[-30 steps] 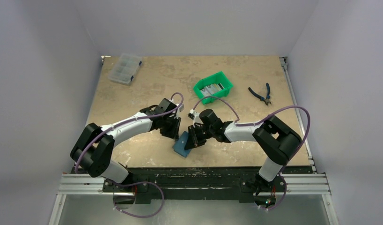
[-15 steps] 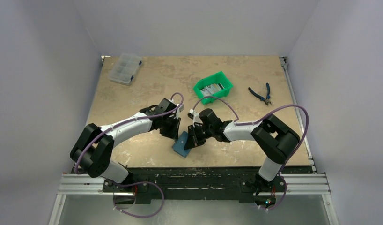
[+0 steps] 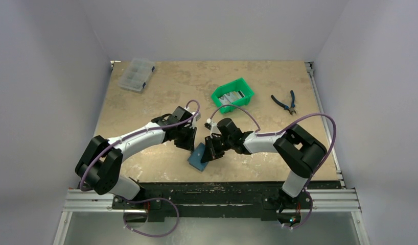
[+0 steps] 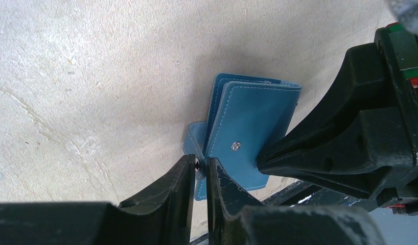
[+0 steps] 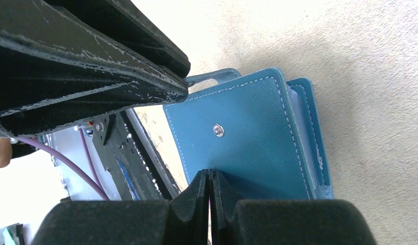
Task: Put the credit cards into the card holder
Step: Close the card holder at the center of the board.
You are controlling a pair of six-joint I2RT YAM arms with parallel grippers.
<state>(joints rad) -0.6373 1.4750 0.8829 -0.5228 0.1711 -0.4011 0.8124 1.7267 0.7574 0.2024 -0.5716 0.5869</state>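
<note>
Left gripper (image 4: 199, 161): nearly pressed together, pinching the closing tab (image 5: 213, 76) of the card holder (image 4: 250, 120); small stud on the tab sits right between the tips.
Right gripper (image 5: 208, 174): pads pressed flat together, tips against one edge of the holder's cover; cannot tell whether that edge is nipped between the pads.
Gripper spacing: tips near each other, not touching; left at the tab corner, right at the opposite side of the cover.
Card holder: teal-blue with white stitching, on the desk (image 3: 145, 102) close to the near edge, about mid-width; lies between the two wrists.
Cover: faces up with silver snap stud (image 4: 236, 146) showing; slightly lifted off the leaves beneath, inner layers fanned out along one side.
Credit cards (image 3: 232, 96): pale and dark flat pieces inside the green bin (image 3: 218, 98); count not resolvable; none seen in the holder's visible pockets.
Green bin: right of centre, in the far half of the desk, well apart from the holder.
Clear compartment box (image 3: 137, 74): far left corner, lid shut as far as visible.
Pliers (image 3: 284, 102): blue-handled, near the right edge, beside the bin but apart from it.
Desk surface: beige, mottled.
</note>
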